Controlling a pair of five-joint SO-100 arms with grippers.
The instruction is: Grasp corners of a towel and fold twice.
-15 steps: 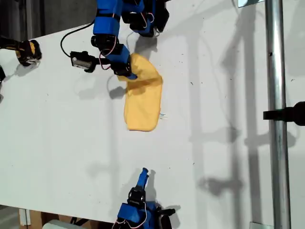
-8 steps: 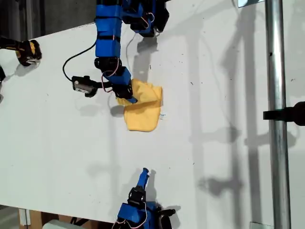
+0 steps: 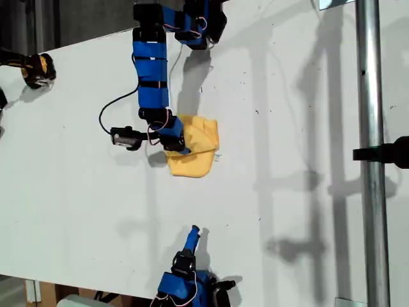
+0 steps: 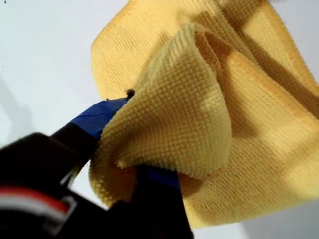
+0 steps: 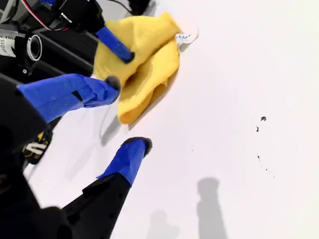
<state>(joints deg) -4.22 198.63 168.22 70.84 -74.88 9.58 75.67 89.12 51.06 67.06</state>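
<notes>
The towel (image 3: 195,148) lies bunched on the white worktop (image 3: 287,128), a little toward the exterior view's left of centre, with its small white tag (image 3: 218,155) poking out at the edge facing the exterior view's right. My first pincer (image 3: 179,148) has reached down from the top of the exterior view and is clamped on a fold of the yellow cloth; up close the fabric drapes over its blue jaw (the weave is plain to see there) (image 4: 164,129). My second pincer (image 5: 127,117) hangs wide and empty at the bottom of the exterior view, well apart from the towel.
</notes>
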